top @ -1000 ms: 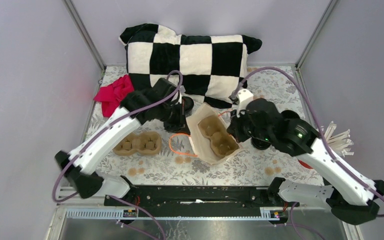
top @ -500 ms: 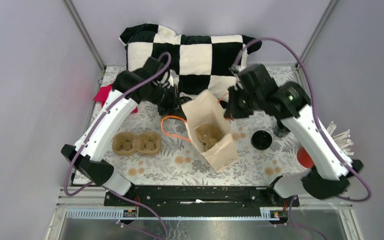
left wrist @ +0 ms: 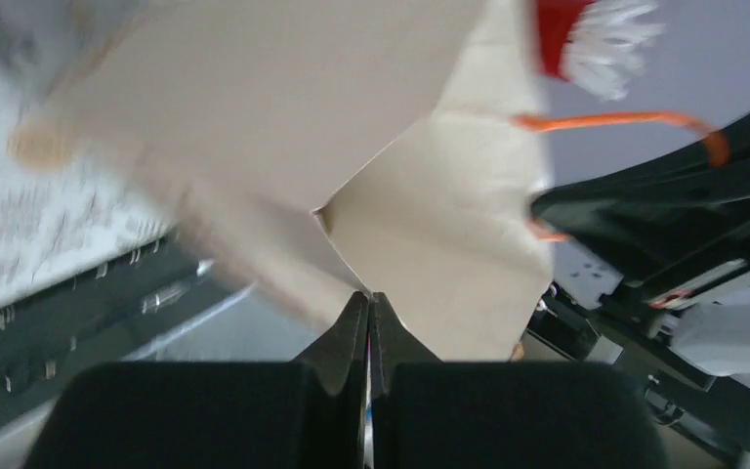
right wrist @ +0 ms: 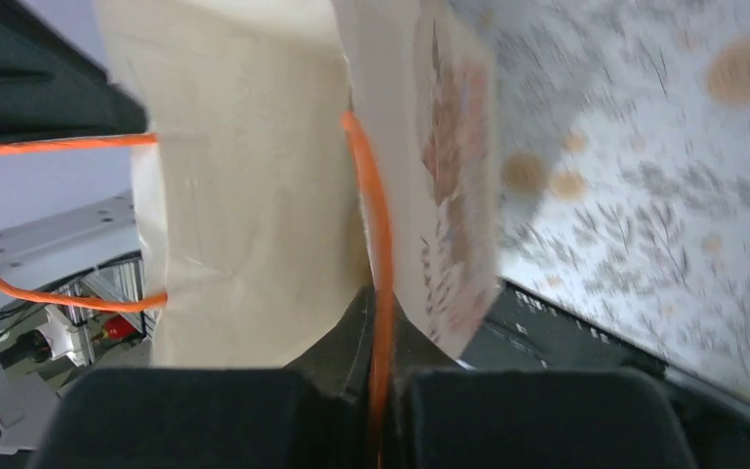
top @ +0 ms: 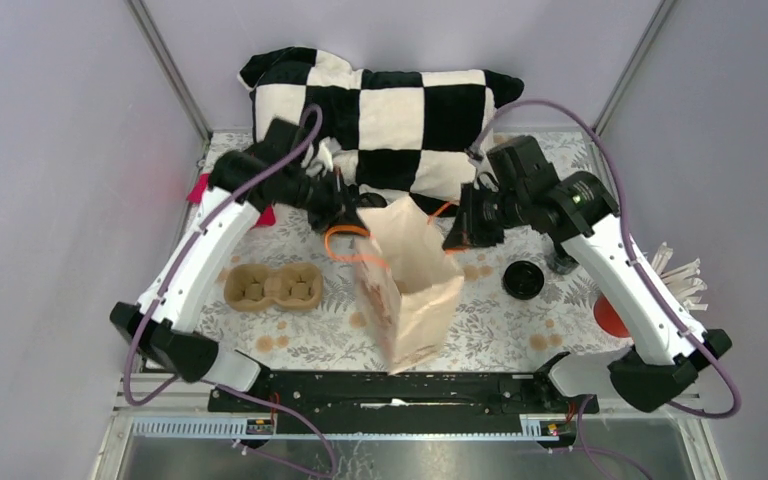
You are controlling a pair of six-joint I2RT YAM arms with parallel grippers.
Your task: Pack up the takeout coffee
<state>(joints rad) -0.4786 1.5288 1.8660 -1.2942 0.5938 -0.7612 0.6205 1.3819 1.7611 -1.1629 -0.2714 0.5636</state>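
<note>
A round black plastic lid (top: 523, 279) lies on the floral desk (top: 520, 340), just outside the right claw (top: 457, 236). That claw and the left claw (top: 348, 215) are each pinched tight on the rim of the tan paper bag with orange cord handles (top: 410, 290), which hangs between them
</note>
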